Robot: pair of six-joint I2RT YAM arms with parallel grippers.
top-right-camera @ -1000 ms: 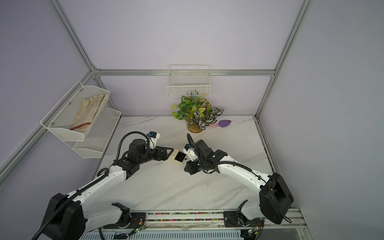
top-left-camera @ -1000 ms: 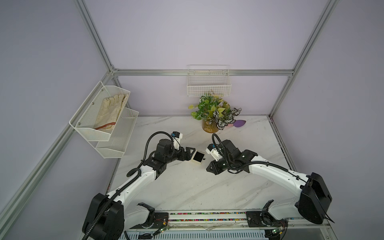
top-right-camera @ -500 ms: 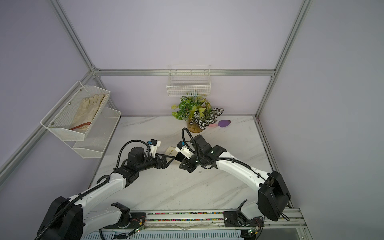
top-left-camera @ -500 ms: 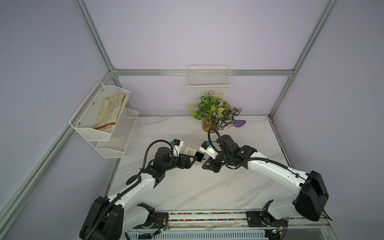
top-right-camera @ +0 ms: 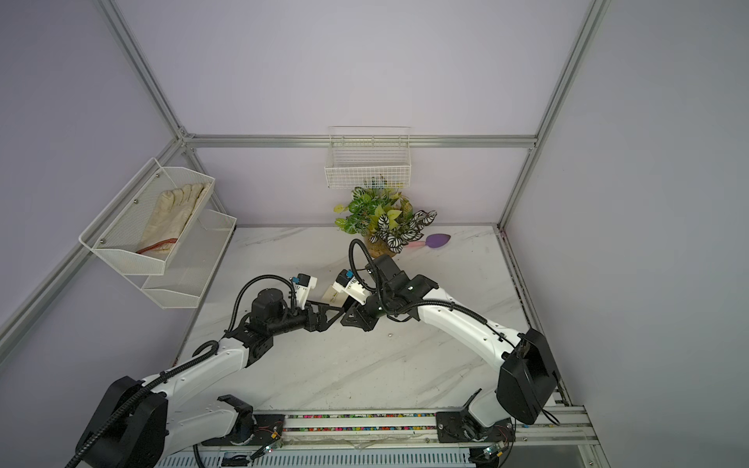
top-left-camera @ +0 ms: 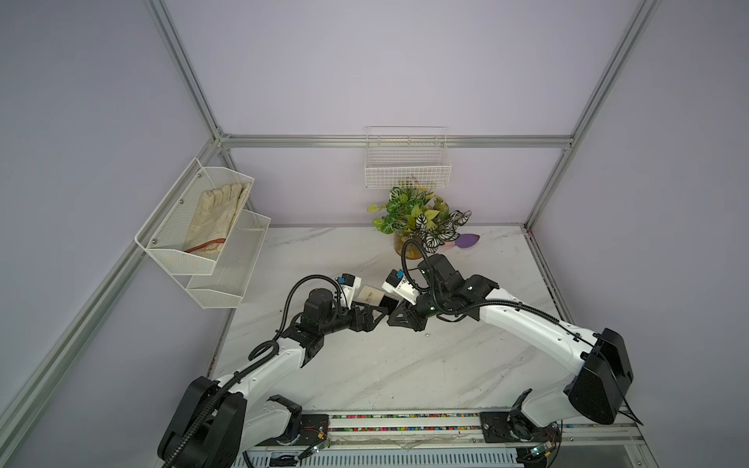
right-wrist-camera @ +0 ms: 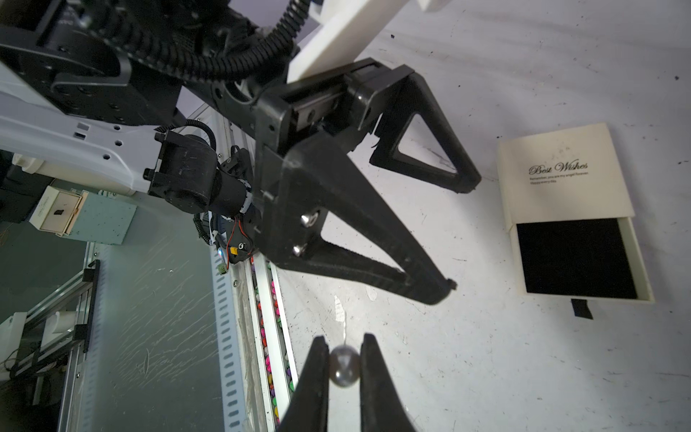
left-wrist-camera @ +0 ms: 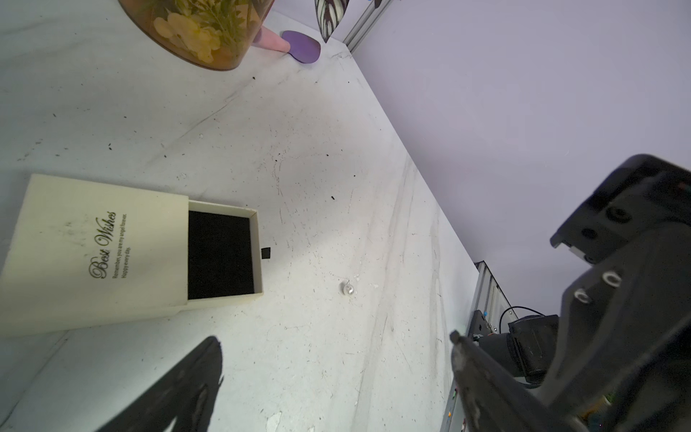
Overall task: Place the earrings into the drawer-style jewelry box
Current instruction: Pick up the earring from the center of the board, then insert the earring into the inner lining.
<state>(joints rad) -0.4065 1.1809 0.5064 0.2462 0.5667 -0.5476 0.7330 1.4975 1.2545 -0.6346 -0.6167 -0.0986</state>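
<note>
The drawer-style jewelry box [top-left-camera: 368, 293] [top-right-camera: 333, 299] is a cream square with dark print, flat on the marble, and it shows in both top views. Its black-lined tray [left-wrist-camera: 220, 254] [right-wrist-camera: 576, 258] is slid out, nothing showing in it, and its dark pull tab [left-wrist-camera: 266, 253] points outward. My right gripper [right-wrist-camera: 344, 349] [top-left-camera: 396, 320] is shut on one of the earrings [right-wrist-camera: 344, 365], a round bead pinched between its fingertips just in front of the box. The other earring [left-wrist-camera: 348, 288] [top-left-camera: 426, 334] lies loose on the table. My left gripper [left-wrist-camera: 334, 336] [right-wrist-camera: 456, 239] [top-left-camera: 375, 314] stands open and empty beside the box.
A potted plant [top-left-camera: 417, 227] and a purple spoon-like piece [top-left-camera: 467, 241] stand at the back. A wire basket [top-left-camera: 407, 170] hangs on the back wall, and shelves with a glove [top-left-camera: 215, 219] on the left wall. A rail [top-left-camera: 405, 421] runs along the table's front edge.
My left gripper has drawn back off the box toward the front and still stands open. The right gripper has moved left toward the box, still shut on the earring.
</note>
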